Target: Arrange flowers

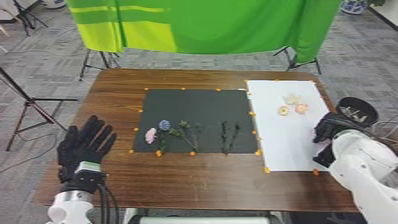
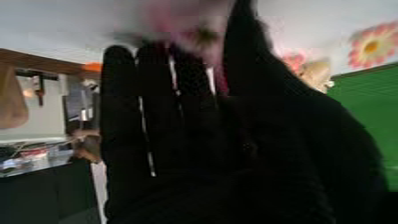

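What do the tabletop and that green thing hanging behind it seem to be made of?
The tabletop looks like brown wood, smooth and lightly glossy, going by its streaky grain, though it might be a veneer. The green hanging looks like thin cloth, as it drapes in soft folds.

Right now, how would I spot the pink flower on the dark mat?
On the brown table lies a dark mat. Near its left edge, the pink flower sits beside a blue flower. Its pink head sets it apart from that blue neighbour.
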Tool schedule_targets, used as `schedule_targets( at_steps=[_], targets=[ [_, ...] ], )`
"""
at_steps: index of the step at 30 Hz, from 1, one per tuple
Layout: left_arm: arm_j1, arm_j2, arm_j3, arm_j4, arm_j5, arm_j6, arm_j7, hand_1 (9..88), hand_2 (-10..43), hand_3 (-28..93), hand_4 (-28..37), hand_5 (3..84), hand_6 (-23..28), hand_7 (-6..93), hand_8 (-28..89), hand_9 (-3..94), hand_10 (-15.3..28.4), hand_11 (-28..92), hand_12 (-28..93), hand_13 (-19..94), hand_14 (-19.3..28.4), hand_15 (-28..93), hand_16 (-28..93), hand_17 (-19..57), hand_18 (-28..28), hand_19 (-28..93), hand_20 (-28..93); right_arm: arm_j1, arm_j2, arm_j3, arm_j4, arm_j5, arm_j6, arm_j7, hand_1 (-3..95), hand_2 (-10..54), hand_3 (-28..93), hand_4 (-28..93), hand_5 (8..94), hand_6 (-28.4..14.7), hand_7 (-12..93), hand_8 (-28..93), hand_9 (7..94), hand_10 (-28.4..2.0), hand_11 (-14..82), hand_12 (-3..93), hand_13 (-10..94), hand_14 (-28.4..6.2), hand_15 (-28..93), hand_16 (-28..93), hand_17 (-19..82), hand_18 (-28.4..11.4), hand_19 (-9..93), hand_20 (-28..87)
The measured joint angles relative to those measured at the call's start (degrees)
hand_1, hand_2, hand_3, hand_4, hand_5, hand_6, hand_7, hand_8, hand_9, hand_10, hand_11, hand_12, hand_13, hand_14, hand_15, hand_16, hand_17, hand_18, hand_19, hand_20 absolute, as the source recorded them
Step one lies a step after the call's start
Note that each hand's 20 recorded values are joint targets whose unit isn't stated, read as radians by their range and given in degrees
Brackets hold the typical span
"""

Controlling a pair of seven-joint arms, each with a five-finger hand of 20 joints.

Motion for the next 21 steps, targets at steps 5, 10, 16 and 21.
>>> schedule_targets(
  at_steps=[5,10,16,21],
  targets=[
    [0.12,-0.37,0.0,0.0,0.04,-0.01,-0.4,27.4,15.9,71,-28.3,45.6,10.1,14.3,-8,35.4,15.5,28,14,26,17.2,47,-6,-6.6,16.6,41,17,-1.46,0.36,-1.45,0.52,-2.21,6.39,-0.75,67.9,-9.5,71,-28,72.7,3.1,19,-4,87.4,-8.4,6.9,36.8,78,-5.1,24,42,29,-15.8,85,15],
    [0.25,-0.4,-0.03,0.01,0.06,-0.01,-0.67,27.5,15.9,71,-28.3,45.5,10.0,14.4,-8,35.4,15.4,28,14,26,17.3,47,-6,-6.6,16.6,41,17,-4.28,0.72,-2.18,0.17,-4.7,13.19,-2.57,67.5,-9.5,72,-28,74.5,2.8,20,-2,88.4,-8.7,6.7,36.8,79,-5.4,24,43,29,-16.2,85,15],
    [0.25,-0.4,-0.03,0.02,0.12,-0.02,-1.1,27.4,15.9,71,-28.3,45.6,10.0,14.4,-8,35.4,15.5,28,14,26,17.2,47,-6,-6.6,16.6,41,17,-8.41,2.16,-4.07,-3.69,-11.85,19.11,-6.91,66.6,-9.5,72,-28,75.3,3.7,21,-2,89.1,-8.1,6.0,36.2,80,-4.7,22,44,28,-15.6,81,19],
    [0.37,-0.4,0.0,0.02,0.15,-0.01,-1.15,27.4,15.9,71,-28.3,45.6,10.1,14.3,-8,35.4,15.5,28,14,26,17.2,47,-6,-6.6,16.5,41,17,-8.79,3.05,-10.29,-5.35,-24.31,33.67,-16.79,66.3,-9.5,73,-28,75.4,4.0,21,-2,89.1,-7.8,6.0,36.3,80,-4.1,22,45,28,-15.1,79,20]
  ],
)
